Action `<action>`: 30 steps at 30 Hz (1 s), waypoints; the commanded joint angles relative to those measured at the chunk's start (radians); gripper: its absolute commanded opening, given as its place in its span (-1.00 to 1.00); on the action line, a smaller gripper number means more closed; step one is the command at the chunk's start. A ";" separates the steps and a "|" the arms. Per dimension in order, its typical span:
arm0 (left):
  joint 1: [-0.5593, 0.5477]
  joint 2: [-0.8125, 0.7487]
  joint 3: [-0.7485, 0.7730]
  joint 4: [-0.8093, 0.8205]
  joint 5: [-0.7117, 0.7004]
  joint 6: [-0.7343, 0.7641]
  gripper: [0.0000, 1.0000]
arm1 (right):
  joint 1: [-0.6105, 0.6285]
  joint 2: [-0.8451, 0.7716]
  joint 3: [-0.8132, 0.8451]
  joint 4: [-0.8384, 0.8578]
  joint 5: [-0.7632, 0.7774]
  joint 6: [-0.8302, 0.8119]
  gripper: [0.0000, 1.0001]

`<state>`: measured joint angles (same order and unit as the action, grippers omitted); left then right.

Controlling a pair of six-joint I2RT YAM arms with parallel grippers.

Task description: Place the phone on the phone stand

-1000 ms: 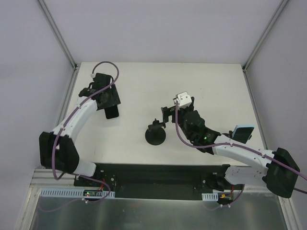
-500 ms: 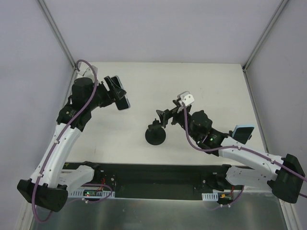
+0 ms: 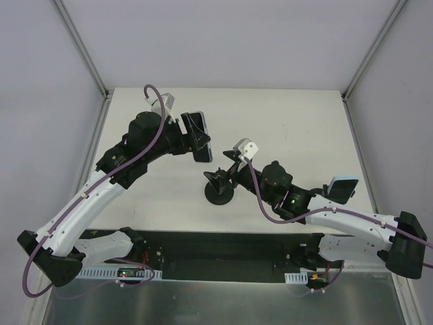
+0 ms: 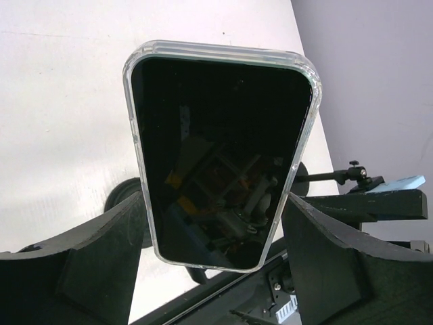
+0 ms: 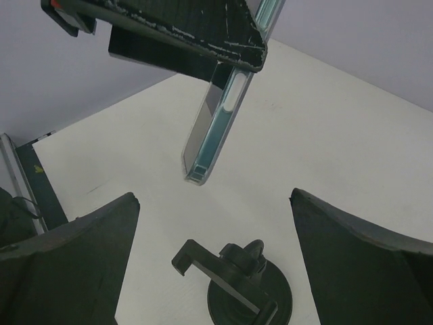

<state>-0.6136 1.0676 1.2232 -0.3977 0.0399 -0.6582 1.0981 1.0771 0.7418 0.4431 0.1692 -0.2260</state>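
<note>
Aloft, phone (image 3: 198, 135) in left jaws near phone stand (image 3: 220, 189)

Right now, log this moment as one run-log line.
left pincer: shut on slim black-screened clear-rimmed smartphone, held aloft | right pincer: open, near small black round-based phone stand | smartphone: not yet on stand

The phone (image 5: 215, 118) hangs edge-on and tilted above the phone stand (image 5: 240, 288); right hand (image 5: 215, 196) spread wide
</note>
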 commanded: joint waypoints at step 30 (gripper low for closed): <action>-0.215 0.035 0.009 0.215 -0.166 -0.127 -1.00 | 0.014 0.064 0.005 0.203 0.167 0.148 -0.42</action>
<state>-0.8192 1.1454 1.2331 -0.2996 -0.1238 -0.7620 1.1069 1.1507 0.7414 0.5545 0.3271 -0.0921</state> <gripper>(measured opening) 0.718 0.363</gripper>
